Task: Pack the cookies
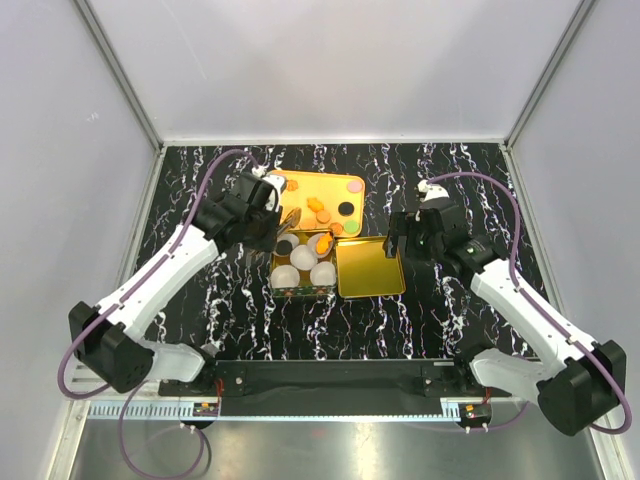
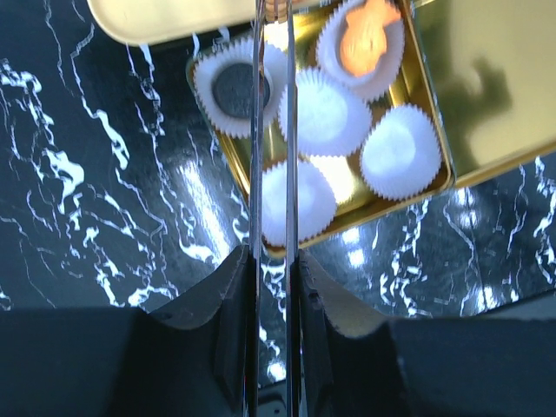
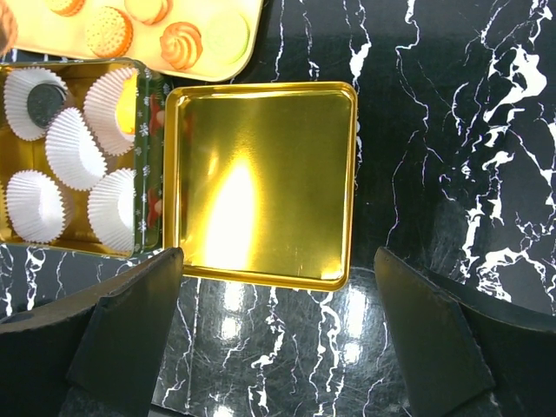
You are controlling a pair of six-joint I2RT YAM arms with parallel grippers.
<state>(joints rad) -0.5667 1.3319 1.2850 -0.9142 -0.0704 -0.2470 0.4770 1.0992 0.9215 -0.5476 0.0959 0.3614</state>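
Observation:
The cookies [image 1: 318, 208] lie on a gold tray [image 1: 300, 181] at the back: mostly orange, one black [image 1: 346, 208], one pink [image 1: 355, 186]. In front of it, a gold tin [image 1: 301, 293] holds white paper cups. One cup has a black cookie [image 2: 233, 89] in it and another an orange cookie [image 2: 369, 39]. My left gripper [image 2: 274, 261] is shut on thin metal tongs [image 2: 258, 139], whose blades reach over the tin's left side. Their tips run off the top of the left wrist view. My right gripper [image 3: 278, 256] hangs open over the right side of the tin's lid [image 3: 261, 182], holding nothing.
The lid [image 1: 370, 267] lies face up right of the tin, touching it. Black marbled tabletop [image 1: 450, 180] surrounds everything. White enclosure walls [image 1: 70, 120] close the left, right and far sides. In the right wrist view, orange cookies [image 3: 181, 43] and a green one [image 3: 228, 35] show on the tray.

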